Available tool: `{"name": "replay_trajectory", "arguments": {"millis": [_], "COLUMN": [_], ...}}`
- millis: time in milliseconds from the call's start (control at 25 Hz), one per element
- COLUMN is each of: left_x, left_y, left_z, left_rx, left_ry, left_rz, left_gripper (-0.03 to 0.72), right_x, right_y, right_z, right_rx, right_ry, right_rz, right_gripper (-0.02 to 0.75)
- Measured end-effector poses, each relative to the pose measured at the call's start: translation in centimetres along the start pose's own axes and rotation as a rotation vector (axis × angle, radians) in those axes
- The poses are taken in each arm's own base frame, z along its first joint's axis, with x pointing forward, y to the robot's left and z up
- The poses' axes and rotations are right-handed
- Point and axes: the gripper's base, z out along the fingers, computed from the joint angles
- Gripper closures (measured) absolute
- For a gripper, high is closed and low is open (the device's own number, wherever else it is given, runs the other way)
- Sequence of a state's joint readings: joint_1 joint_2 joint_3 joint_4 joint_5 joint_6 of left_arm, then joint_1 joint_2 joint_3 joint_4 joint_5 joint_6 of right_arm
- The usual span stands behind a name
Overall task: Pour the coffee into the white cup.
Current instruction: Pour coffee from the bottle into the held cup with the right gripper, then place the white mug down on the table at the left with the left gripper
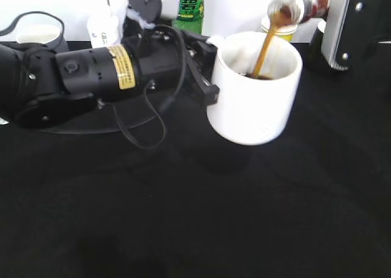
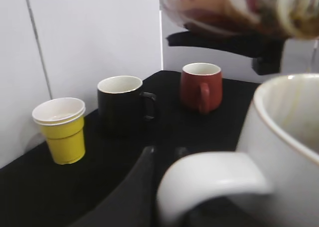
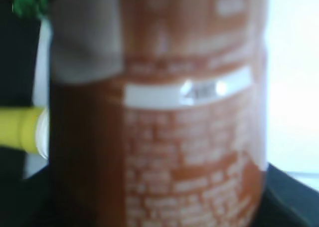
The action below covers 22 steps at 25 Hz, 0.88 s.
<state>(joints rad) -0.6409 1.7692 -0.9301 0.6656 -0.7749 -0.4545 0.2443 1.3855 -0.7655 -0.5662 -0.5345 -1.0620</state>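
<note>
The white cup is held up above the black table. My left gripper is shut on its loop handle. My right gripper holds the coffee bottle tipped over the cup at the top right. A brown stream runs from the bottle's neck into the cup. Dark coffee lies at the cup's bottom. In the right wrist view the bottle's orange-brown label fills the frame and hides the jaws. In the left wrist view the bottle hangs above the cup's rim.
A green bottle and a white container stand at the back. A grey mug is at the far left. The left wrist view shows a yellow paper cup, a black mug and a red mug.
</note>
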Motion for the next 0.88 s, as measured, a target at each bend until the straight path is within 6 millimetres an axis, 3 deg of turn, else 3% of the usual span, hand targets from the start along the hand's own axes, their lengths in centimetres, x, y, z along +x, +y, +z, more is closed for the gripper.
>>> {"name": "replay_trajectory", "arguments": {"millis": [160, 240, 440, 480, 600, 720, 880], "left_x": [-0.1, -0.1, -0.1, 0.2, 2.7, 5.1, 7.3], "left_y": [0.4, 0.6, 4.2, 4.9, 6.5, 7.7, 8.9], "left_z": [0.0, -0.1, -2.0, -2.7, -5.4, -8.6, -9.3], "left_rx": [-0.029, -0.035, -0.126, -0.147, -0.248, -0.457, -0.582], "left_ry": [-0.017, -0.017, -0.059, -0.07, -0.037, -0.032, -0.075], "left_rz": [-0.031, -0.032, -0.037, -0.037, -0.032, -0.043, -0.078], "left_gripper": [0.624, 0.624, 0.625, 0.625, 0.625, 0.625, 0.625], "right_x": [-0.3, -0.3, -0.3, -0.2, -0.1, -0.1, -0.1], "right_y": [0.2, 0.2, 0.3, 0.4, 0.5, 0.5, 0.5], "right_z": [0.0, 0.0, 0.0, 0.0, 0.0, 0.0, 0.0], "right_rx": [-0.024, -0.028, -0.049, -0.053, -0.055, -0.055, -0.055], "right_ry": [-0.034, -0.034, -0.003, 0.013, 0.026, 0.026, 0.025], "right_rz": [0.173, 0.365, 1.326, 1.413, 1.465, 1.47, 1.472], "right_gripper": [0.22, 0.22, 0.22, 0.22, 0.22, 0.22, 0.22]}}
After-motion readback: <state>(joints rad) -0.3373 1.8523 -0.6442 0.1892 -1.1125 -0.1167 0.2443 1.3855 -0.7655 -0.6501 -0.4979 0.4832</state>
